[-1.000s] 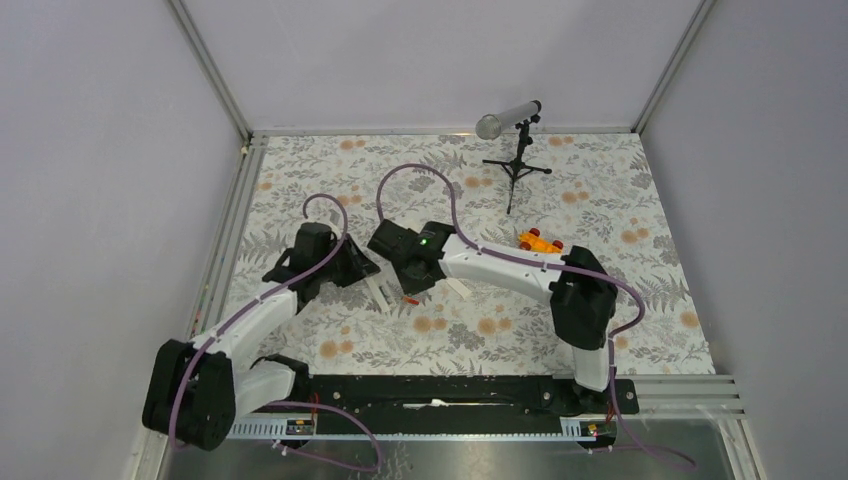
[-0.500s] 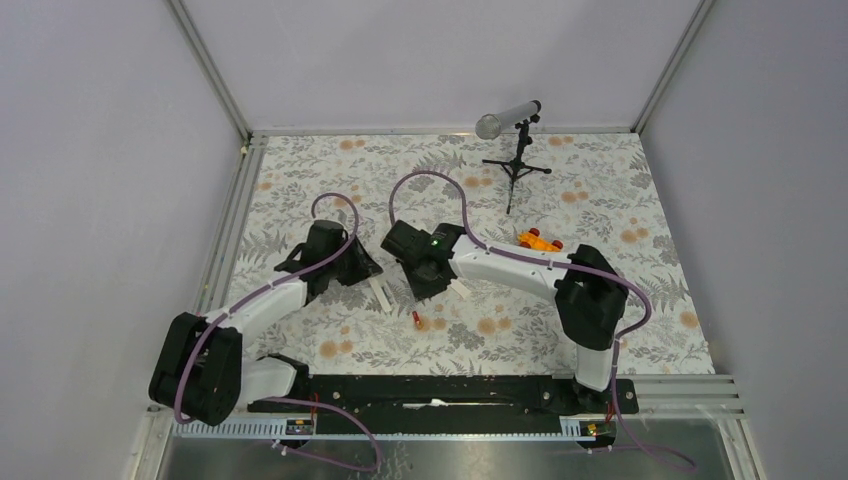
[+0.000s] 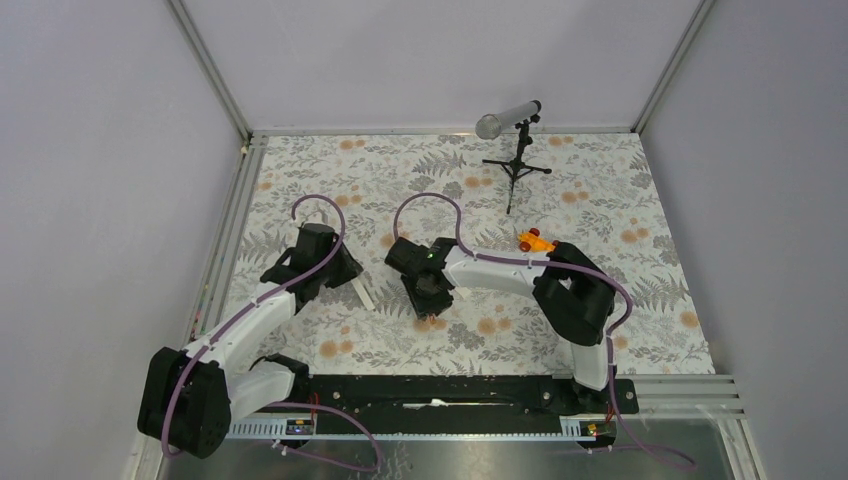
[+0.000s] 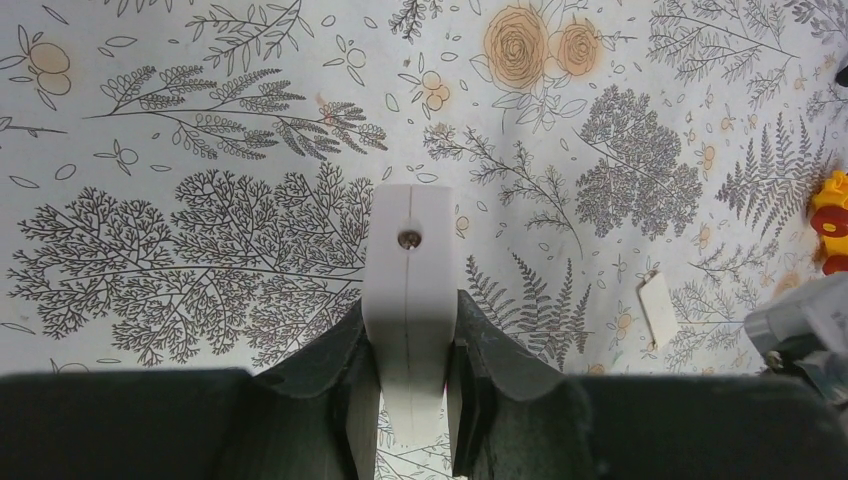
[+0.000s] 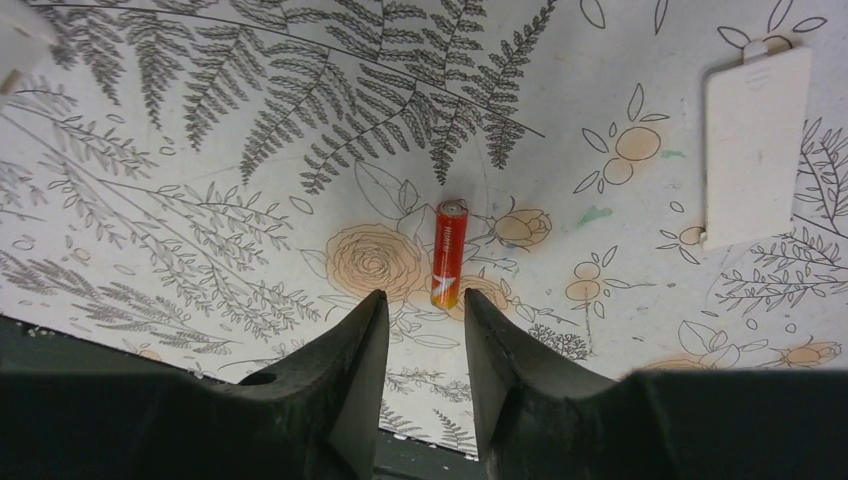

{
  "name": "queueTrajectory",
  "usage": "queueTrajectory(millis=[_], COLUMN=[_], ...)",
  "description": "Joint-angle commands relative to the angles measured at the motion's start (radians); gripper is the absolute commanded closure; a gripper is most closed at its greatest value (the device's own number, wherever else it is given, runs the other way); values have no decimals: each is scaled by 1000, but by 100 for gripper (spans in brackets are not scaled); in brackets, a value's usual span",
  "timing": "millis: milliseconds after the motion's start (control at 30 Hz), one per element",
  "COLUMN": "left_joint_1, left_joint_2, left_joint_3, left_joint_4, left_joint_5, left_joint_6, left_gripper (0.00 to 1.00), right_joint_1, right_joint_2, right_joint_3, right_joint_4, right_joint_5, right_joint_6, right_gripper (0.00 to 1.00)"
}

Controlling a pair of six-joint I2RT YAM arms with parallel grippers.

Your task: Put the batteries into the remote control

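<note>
one battery (image 5: 448, 252), red-orange, lies loose on the floral table (image 3: 620, 300), just ahead of the right gripper (image 5: 424, 296). its length runs roughly in line with the fingers. that gripper's jaws stand partly apart with nothing between them, and the cell is not touched. a second ago the same cell was at the gripper's tip, up beside the remote control (image 4: 410, 240). half a second ago it lay on the table below the gripper. since then the right arm has swung toward the near edge, so the wrist now hangs directly over the spot. in the top view the battery can no longer be told apart from the orange flowers under the wrist.

second finding: the left gripper (image 4: 410, 300) is clamped tight on the remote control, one finger on each long side. the white bar juts forward from the grip and clear of the table print. against the earlier view the left arm has drawn back only slightly to its own side, and remote and right gripper are now a little further apart.

the white cover piece (image 5: 755, 150) lies flat on the table, off to one side of the battery. the orange toy car (image 3: 535, 240) sits behind the right arm, partly hidden by it.
</note>
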Motion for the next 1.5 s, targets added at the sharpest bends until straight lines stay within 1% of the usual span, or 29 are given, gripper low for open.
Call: queueTrajectory(millis=[0, 100, 233, 400, 433, 467, 500, 533, 567, 600, 633, 700, 733, 800, 867, 933, 967, 1033, 1133, 1233, 1467], left_joint_1=[5, 5, 5, 6, 6, 7, 7, 8, 8, 9, 11, 17, 21, 33, 50, 67, 75, 84, 89, 90, 93], left_joint_2=[-18, -22, -28, -38, -41, -44, -49, -53, -58, -63, -69, -79, -88, -103, -121, -140, -148, -158, -169, -181, -183], left_joint_3=[40, 40, 39, 36, 36, 37, 39, 41, 43, 45, 46, 52, 54, 63, 72, 79, 84, 88, 90, 81, 74], left_joint_4=[20, 18, 15, 13, 11, 8, 2, -3, -9, -15, -21, -38, -48, -78, -110, -134, -141, -160, -178, -181, -178], left_joint_5=[-24, -20, -20, -20, -22, -25, -30, -36, -43, -49, -54, -65, -71, -88, -107, -116, -117, -117, -114, -112, -118], left_joint_6=[13, 16, 18, 16, 16, 17, 18, 19, 22, 23, 26, 29, 31, 32, 30, 34, 38, 45, 51, 47, 44], left_gripper=[100, 100, 100, 100, 100, 100, 100, 100, 100, 100, 100, 100, 100, 100, 100, 100, 100, 100, 100, 100, 100], right_joint_1=[3, 4, 3, 3, 2, 2, 2, 2, 2, 2, 0, -11, -20, -31, -32, -32, -32, -31, -32, -32, -32], right_joint_2=[23, 41, 44, 37, 35, 32, 24, 11, -5, -22, -35, -56, -58, -56, -59, -47, -38, -11, 41, 69, 82], right_joint_3=[-16, -27, -38, -44, -41, -36, -29, -26, -21, -15, -8, 3, 12, 28, 25, 20, 20, 31, 76, 100, 91], right_joint_4=[11, 20, 29, 28, 26, 23, 20, 21, 23, 24, 23, 24, 18, 11, 34, 68, 84, 108, 106, 98, 48], right_joint_5=[31, 43, 54, 77, 74, 70, 67, 65, 63, 62, 62, 54, 47, 43, 77, 87, 96, 114, 162, 148, 117], right_joint_6=[22, 26, 44, 76, 80, 84, 83, 83, 79, 69, 59, 30, 3, -55, -126, -235, -282, -367, -428, -443, -447], right_gripper=[60, 64, 72, 75, 74, 67, 60, 51, 44, 40, 39, 39, 41, 47, 55, 60, 59, 54, 49, 47, 45])
